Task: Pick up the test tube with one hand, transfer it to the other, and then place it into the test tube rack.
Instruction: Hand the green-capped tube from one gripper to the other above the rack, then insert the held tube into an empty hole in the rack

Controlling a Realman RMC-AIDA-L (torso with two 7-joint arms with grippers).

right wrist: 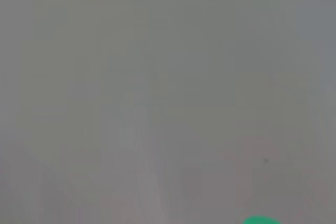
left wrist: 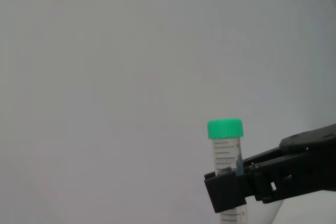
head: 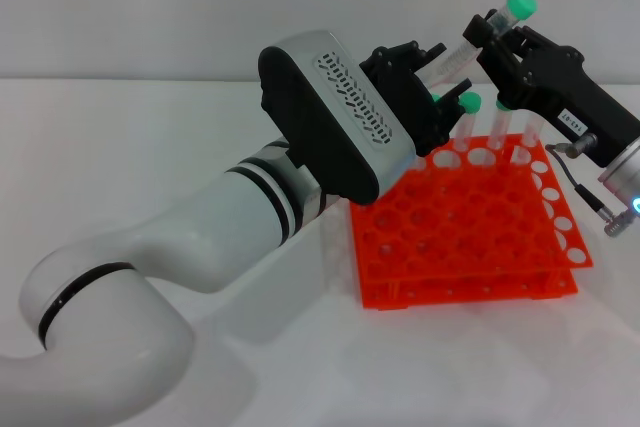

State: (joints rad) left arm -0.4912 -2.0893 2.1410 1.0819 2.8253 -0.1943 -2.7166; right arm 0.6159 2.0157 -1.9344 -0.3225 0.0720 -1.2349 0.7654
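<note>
The test tube (head: 458, 53) is held slanted in the air above the far edge of the orange-red test tube rack (head: 470, 232), its green cap (head: 520, 2) uppermost. My right gripper (head: 494, 31), black with a white label, is shut on the tube just below the cap. The left wrist view shows the same tube (left wrist: 226, 148) upright, with my right gripper (left wrist: 227, 191) clamped across it. My left gripper (head: 415, 62), black and clawed on the white arm, sits at the tube's lower end, which is hidden behind it. A green sliver (right wrist: 260, 220) is all the right wrist view shows.
More green-capped tubes (head: 466, 102) stand in the rack's far row, directly under the held tube. The big white left arm (head: 200, 237) crosses the table from the near left. A grey cable (head: 580, 182) hangs beside the right wrist over the rack's right side.
</note>
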